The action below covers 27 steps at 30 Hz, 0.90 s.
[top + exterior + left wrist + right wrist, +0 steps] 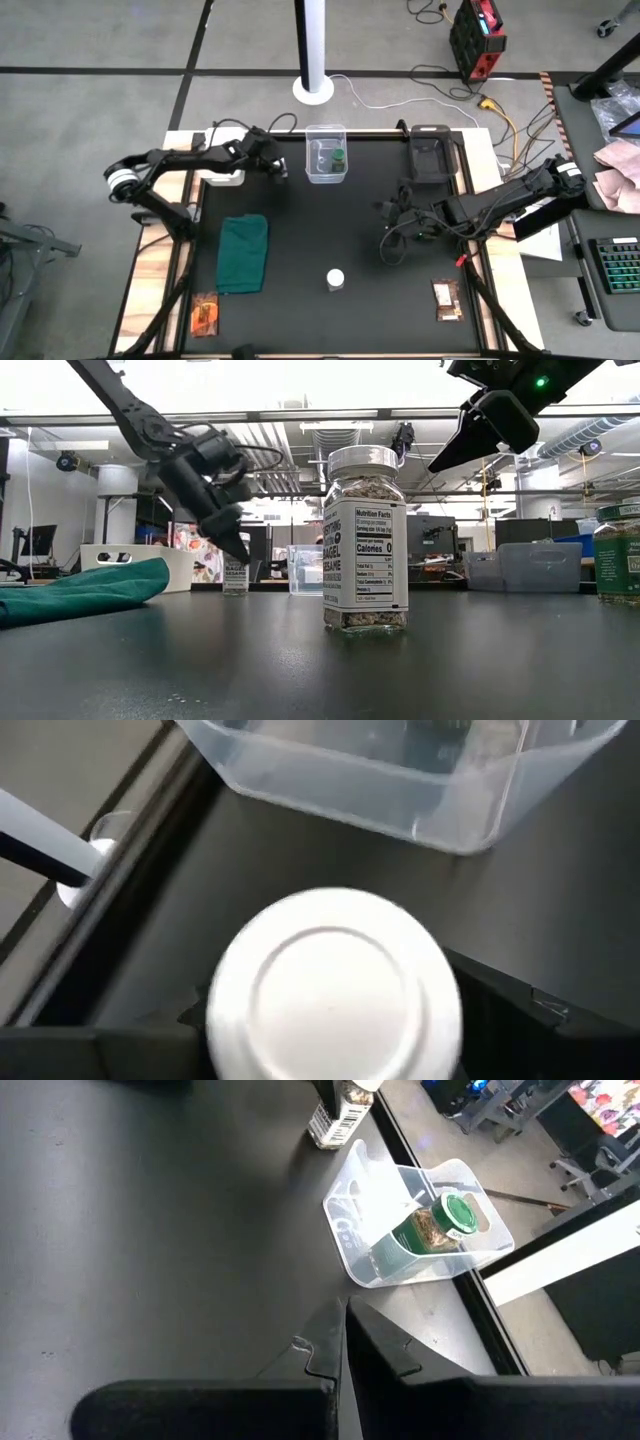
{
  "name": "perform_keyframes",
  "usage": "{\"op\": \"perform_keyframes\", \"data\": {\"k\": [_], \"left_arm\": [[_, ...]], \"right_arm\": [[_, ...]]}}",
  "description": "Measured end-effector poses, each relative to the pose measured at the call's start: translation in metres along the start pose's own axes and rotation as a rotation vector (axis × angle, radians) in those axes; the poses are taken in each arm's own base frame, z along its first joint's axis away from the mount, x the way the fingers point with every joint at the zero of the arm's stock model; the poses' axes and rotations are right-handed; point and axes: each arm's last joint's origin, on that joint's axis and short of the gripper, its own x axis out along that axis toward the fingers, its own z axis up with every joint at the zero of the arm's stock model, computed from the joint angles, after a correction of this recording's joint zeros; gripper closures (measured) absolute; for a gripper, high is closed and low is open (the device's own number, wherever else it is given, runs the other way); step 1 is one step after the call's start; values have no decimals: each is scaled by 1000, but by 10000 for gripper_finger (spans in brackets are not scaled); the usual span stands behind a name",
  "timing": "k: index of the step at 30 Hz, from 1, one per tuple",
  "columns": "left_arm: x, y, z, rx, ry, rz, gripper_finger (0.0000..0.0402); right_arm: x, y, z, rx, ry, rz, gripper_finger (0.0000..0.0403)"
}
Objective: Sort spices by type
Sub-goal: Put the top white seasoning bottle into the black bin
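Observation:
One white-lidded jar [366,540] stands upright on the black mat [300,230], also seen from above [335,279]. A second white-lidded jar [235,575] stands beside the clear box [327,155], under my left gripper [335,1020]; the gripper hides it in the high view. A green-lidded jar [440,1225] lies inside the box. Another green-lidded jar [620,555] stands at the right. Two orange-brown packets [205,315] [446,298] lie flat near the near edge. My right gripper [340,1345] is shut, raised over the mat's right half and touching nothing. My left gripper has the second jar's white lid [335,970] between its two fingers [490,1005], one on each side of the rim. It comes from above, slanting down from the table's left. The jar stands upright with its base on the mat [235,592].
A dark green cloth [243,252] lies crumpled on the mat's left half. A dark see-through bin sits at the far right of the mat. Cables trail under the right arm [410,225]. The mat's middle, between the cloth and the centre jar, is bare.

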Motion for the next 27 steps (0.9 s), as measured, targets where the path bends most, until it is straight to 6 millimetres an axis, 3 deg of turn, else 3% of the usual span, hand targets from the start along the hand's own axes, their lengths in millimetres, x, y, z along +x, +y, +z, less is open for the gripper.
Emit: {"op": "perform_keyframes", "data": {"k": [5, 10, 16, 21, 27], "left_arm": [[4, 1, 4, 8, -2, -15, 156], [-2, 0, 4, 30, 9, -16, 224], [-12, 0, 4, 27, 21, -17, 224], [-34, -3, 13, 6, -49, -18, 224], [-78, -27, 39, -11, -222, -129, 224]], "right_arm": [[0, 0, 0, 3, 0, 0, 394], [0, 0, 0, 24, 1, 1, 394], [0, 0, 0, 50, 1, 1, 394], [1, 1, -2, 67, 6, 1, 394], [3, 3, -6, 86, -7, 3, 393]]}}
